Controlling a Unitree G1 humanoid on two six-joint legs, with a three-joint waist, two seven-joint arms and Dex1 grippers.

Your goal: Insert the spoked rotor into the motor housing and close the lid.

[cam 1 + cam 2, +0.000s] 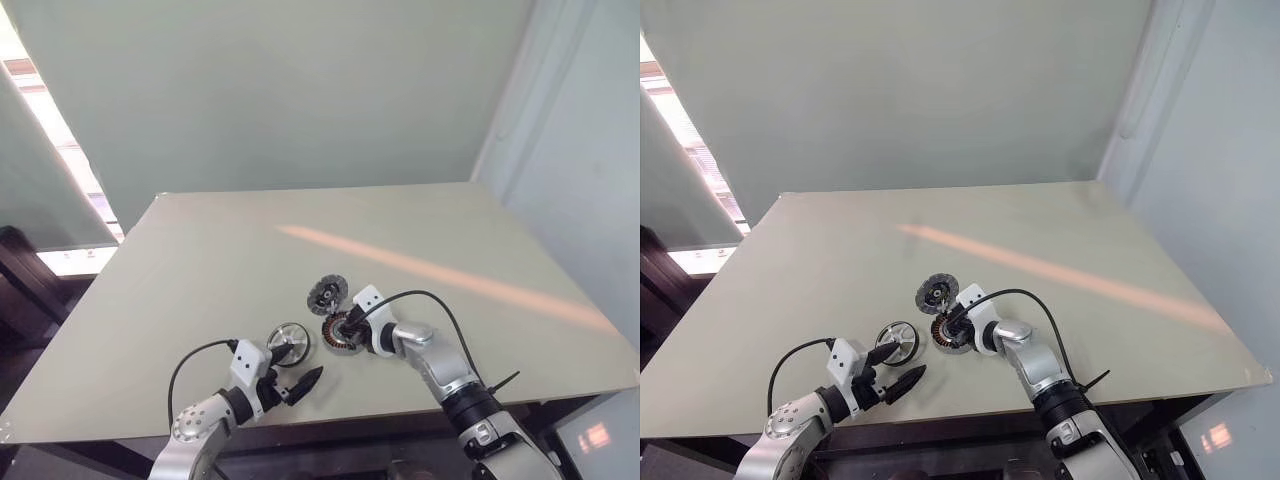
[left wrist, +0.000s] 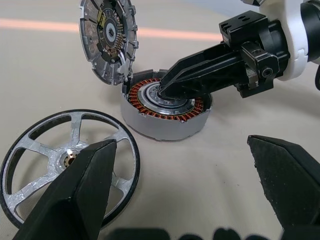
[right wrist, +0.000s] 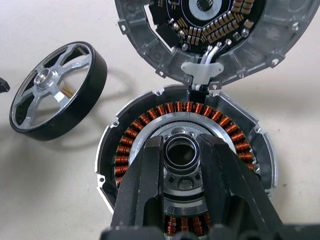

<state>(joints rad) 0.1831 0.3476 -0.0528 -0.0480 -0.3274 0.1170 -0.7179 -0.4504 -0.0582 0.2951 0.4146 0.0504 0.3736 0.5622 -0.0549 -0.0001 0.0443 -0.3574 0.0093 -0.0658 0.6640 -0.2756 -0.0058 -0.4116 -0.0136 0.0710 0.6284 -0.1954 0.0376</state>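
1. In the right wrist view the lid (image 3: 210, 30) is cut off at the top edge.
2. The right end effector (image 3: 181, 150), nearly closed, pinches the hub of the motor housing (image 3: 107, 165) at centre frame. The left end effector (image 2: 181, 145) gapes wide and holds nothing.
3. The spoked rotor (image 2: 75, 150), with silver spokes and a dark rim, rests tilted on the surface (image 1: 200, 260) at lower left. Copper windings ring the inside of the housing.

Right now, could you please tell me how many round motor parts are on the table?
3. The spoked rotor rests tilted by the left gripper; the motor housing sits beside it, the right gripper at its hub; the lid stands tilted at the housing's far edge.
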